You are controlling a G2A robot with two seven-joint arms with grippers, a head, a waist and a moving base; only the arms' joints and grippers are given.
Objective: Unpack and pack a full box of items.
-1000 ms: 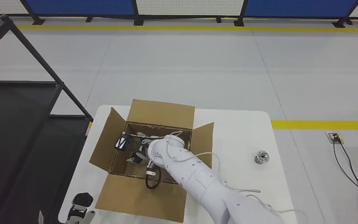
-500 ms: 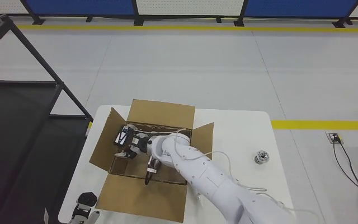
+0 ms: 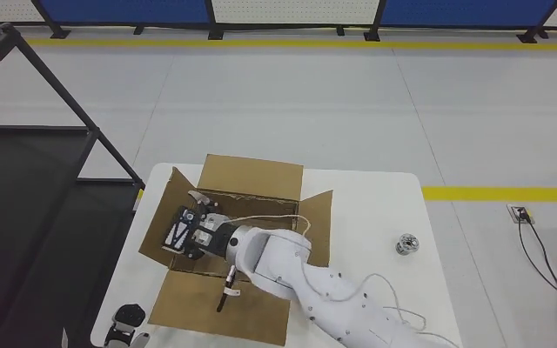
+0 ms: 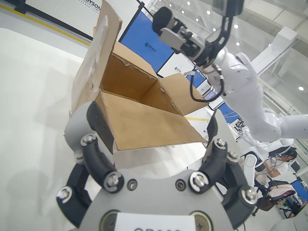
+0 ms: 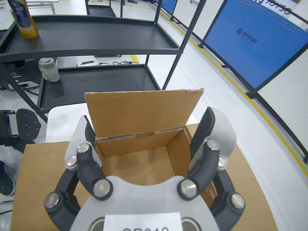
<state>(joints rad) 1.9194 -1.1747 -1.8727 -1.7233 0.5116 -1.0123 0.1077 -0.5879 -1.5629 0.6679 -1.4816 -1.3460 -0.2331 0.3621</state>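
Right now, your right arm point(image 3: 287, 278) stretches across the open cardboard box point(image 3: 252, 171) on the white desk point(image 3: 365, 196). The right jaws hang over the box's left end and point roughly level. They are spread wide and hold nothing.

From the right wrist camera, the box's floor point(image 5: 139, 164) lies directly beneath the jaws. The part you can see is bare cardboard. Whether anything lies further along the box is hidden under the arm. The box's long side runs across the desk from left to right.

The left jaws sit low by the desk's near left corner, just outside the box's near flap point(image 4: 144, 121). They are tilted up toward it, wide open and empty. The right arm is therefore the nearer one for any reach into the box.

An end flap point(image 5: 144, 104) stands up just beyond the right jaws and could catch them on a sideways move. A small round grey object point(image 3: 406, 244) rests on the desk well to the right of the box. A black shelving cart point(image 5: 96, 32) stands beside the desk, with an orange bottle point(image 5: 21, 13) and a pale green flask point(image 5: 49, 69) on it.
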